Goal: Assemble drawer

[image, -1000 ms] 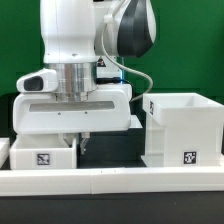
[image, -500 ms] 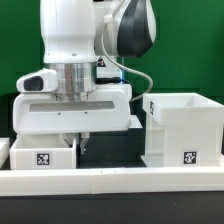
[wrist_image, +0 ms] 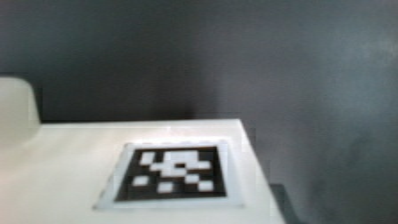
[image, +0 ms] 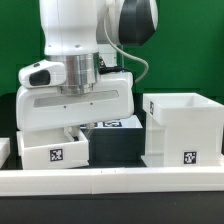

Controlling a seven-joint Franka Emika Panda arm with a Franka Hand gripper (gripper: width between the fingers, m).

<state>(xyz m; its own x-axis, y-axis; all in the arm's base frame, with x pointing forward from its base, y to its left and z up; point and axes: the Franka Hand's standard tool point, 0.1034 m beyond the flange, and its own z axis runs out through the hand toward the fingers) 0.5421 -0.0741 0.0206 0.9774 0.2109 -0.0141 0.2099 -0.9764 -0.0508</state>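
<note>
White: 1 box shell (image: 181, 127), 2 trays (image: 55, 150)

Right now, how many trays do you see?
1 for sure: the tilted tray below the gripper, exterior view's left. A white sliver at that edge may be another.

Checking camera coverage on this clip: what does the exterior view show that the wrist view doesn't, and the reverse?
Exterior only: the arm, the box shell and the front rail. Wrist only: a blurred close-up of one tag on a flat white surface. Both: probably the tilted tray under the wrist, though I cannot confirm it is the same part.
</note>
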